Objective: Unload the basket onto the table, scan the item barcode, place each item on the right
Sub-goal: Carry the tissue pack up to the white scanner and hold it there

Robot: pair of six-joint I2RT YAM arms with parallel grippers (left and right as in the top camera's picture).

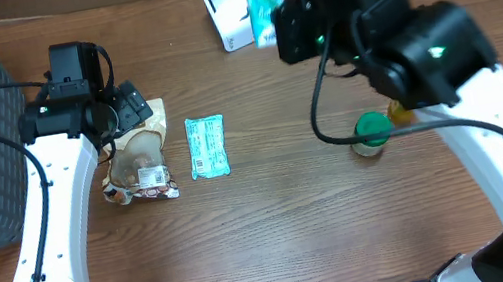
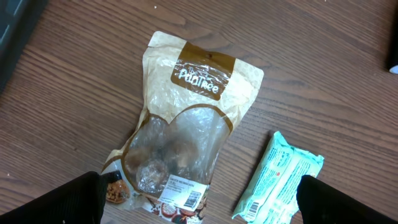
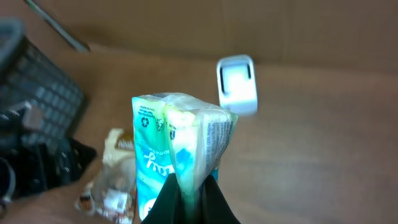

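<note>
Clamped on a floppy teal-and-white plastic packet [image 3: 180,134], the black right gripper [image 3: 189,186] may let it sag off-square to the white boxy scanner [image 3: 236,84], spoiling the read; the left gripper [image 2: 208,202] gapes empty.

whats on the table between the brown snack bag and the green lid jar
One flat teal packet, close beside the snack bag; past it only bare wood and the arm's black cable near the jar. Overhead view.

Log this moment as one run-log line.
left gripper: open, above snack pouch | right gripper: shut on teal packet, near scanner | rest: second teal packet beside snack pouch
</note>
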